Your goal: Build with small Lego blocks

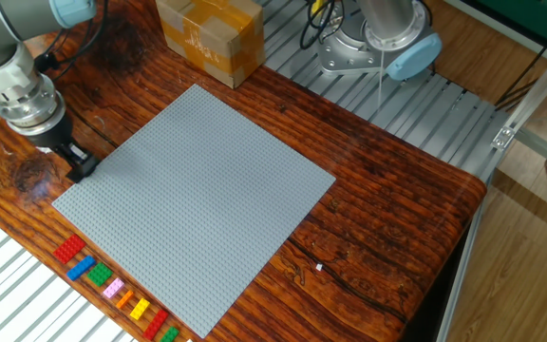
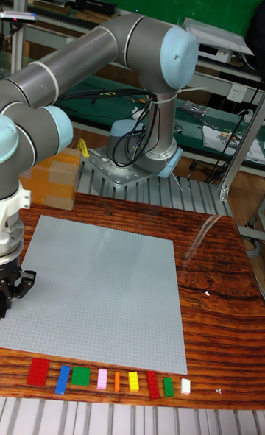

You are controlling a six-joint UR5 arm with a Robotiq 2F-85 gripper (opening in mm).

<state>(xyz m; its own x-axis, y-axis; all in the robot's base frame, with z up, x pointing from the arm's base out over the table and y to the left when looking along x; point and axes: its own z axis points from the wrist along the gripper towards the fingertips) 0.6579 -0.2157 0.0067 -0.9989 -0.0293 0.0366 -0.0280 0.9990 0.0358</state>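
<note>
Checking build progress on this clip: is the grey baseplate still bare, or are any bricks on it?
Bare. The baseplate shows only grey studs; the small Lego blocks lie in a row on the wooden table beside its edge.

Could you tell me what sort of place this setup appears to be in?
Probably a robotics lab or workshop. The arm's base is bolted to an aluminium-slat bench, workbenches with cables stand behind it before a green wall, and a grey baseplate with a row of small Lego blocks lies on the wooden table.
</note>
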